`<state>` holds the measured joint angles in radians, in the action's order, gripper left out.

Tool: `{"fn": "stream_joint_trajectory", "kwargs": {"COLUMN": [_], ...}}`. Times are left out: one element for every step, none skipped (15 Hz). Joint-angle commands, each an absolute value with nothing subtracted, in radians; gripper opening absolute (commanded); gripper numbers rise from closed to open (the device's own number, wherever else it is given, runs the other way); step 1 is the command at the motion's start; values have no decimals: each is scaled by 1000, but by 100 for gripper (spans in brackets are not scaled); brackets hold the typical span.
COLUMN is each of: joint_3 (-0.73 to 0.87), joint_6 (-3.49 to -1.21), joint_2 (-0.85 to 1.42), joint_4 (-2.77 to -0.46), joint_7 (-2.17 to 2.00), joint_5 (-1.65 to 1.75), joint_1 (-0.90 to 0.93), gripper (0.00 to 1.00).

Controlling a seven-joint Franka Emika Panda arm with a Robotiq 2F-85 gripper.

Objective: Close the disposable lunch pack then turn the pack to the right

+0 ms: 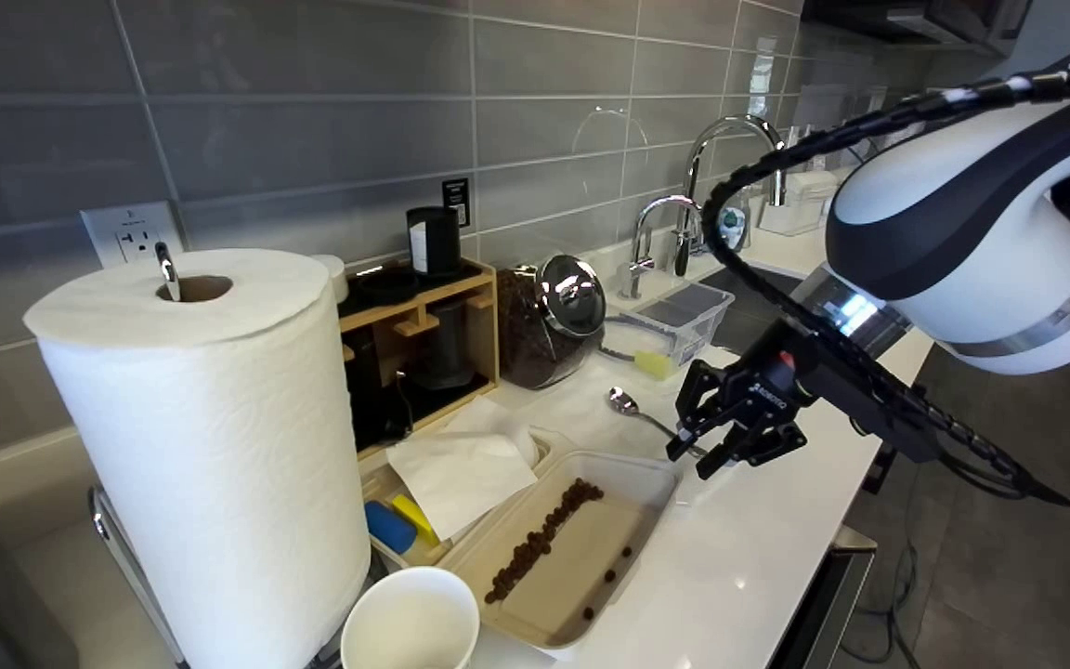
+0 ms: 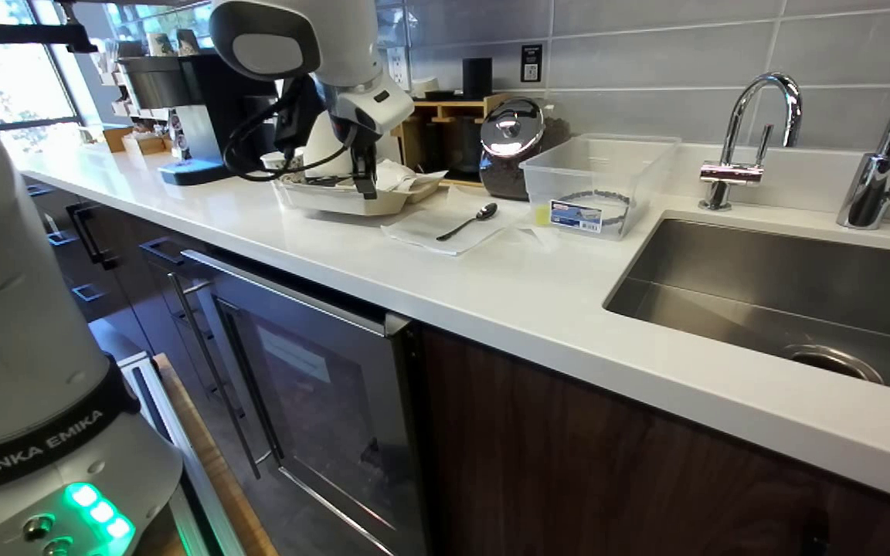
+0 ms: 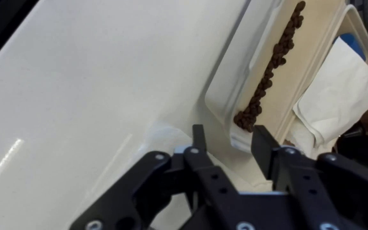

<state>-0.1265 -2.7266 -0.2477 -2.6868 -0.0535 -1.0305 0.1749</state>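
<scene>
The white disposable lunch pack [image 1: 595,571] lies open on the counter. Its near half holds a row of brown pieces [image 1: 544,539] and a few loose ones. Its half nearer the wall holds blue and yellow items partly under a white napkin [image 1: 465,478]. The pack also shows in an exterior view [image 2: 337,201] and in the wrist view [image 3: 299,68]. My gripper [image 1: 691,459] is open and empty, above the counter at the pack's end. In the wrist view, the fingers [image 3: 227,137] stand apart, with the pack's corner just beyond them.
A spoon [image 2: 470,222] lies on a paper towel beside the pack. A paper-towel roll [image 1: 210,446] and a white paper cup [image 1: 410,621] stand at the pack's other end. A clear plastic tub [image 2: 599,185], a glass jar [image 1: 544,321] and a wooden organizer [image 1: 489,325] stand along the wall.
</scene>
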Motion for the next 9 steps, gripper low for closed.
{"fn": "stream_joint_trajectory", "kwargs": {"joint_3": [-103,-99,-99,-96,-92,-86,-87,-84,-83], "joint_6": [-2722,-2703,-2685,-2658,-2633,-2601,-2558,-2529,-2507], "joint_2": [-312,-321,-324,-329,-334,-334,-332,-324,-308], "joint_4": [-2740,-2747,-2754,-2758,-2761,-2758,-2750,-2739,-2728], "joint_7": [89,114,117,123,131,141,153,170,189], "joint_5": [-1155,-1167,-1150,-1137,-1130,-1125,-1119,-1126,-1132], "joint_1": [208,208,202,199,198,197,186,186,186], "gripper": [12,5,0,0,0,0,0,0,0]}}
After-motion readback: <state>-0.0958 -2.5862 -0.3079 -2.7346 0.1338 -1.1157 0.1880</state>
